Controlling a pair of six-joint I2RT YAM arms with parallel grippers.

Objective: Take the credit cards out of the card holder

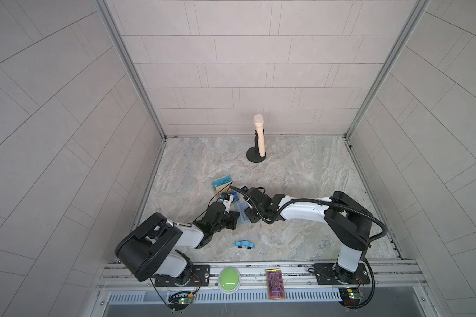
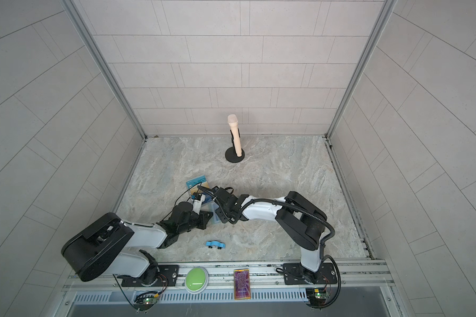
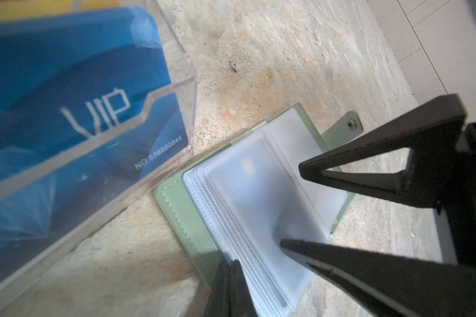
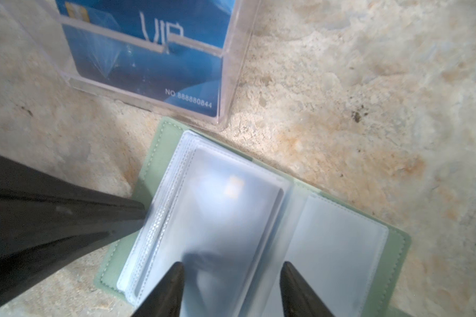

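Card holder [image 4: 151,164] is found lying open and flat on the worktop [image 1: 300,170], left of centre in both top views and mostly covered by the two wrists [image 1: 241,212]. One corner of its green cover is set just beside the front corner of a clear acrylic stand [image 4: 231,68]; contact cannot be told. A blue VIP card [image 4: 149,68] is held upright in the stand. The snap tab [image 3: 349,123] is laid flat past the far cover edge. A pale credit card [image 4: 226,219] with a gold chip is seen inside the top sleeve page. Left gripper [image 3: 230,263] is noted with fingers pressed together, tips set at the outer edge of the stacked sleeve pages. Right gripper [image 4: 232,267] is seen with fingers spread, one tip toward each long edge of that top page, nothing pinched between them; touch with the plastic cannot be told. Room is tight on the stand side. Open marble is seen to the right of the holder and beyond it, up to a microphone stand [image 1: 259,134]. A blue toy car [image 1: 244,244] is placed nearer the front rail.
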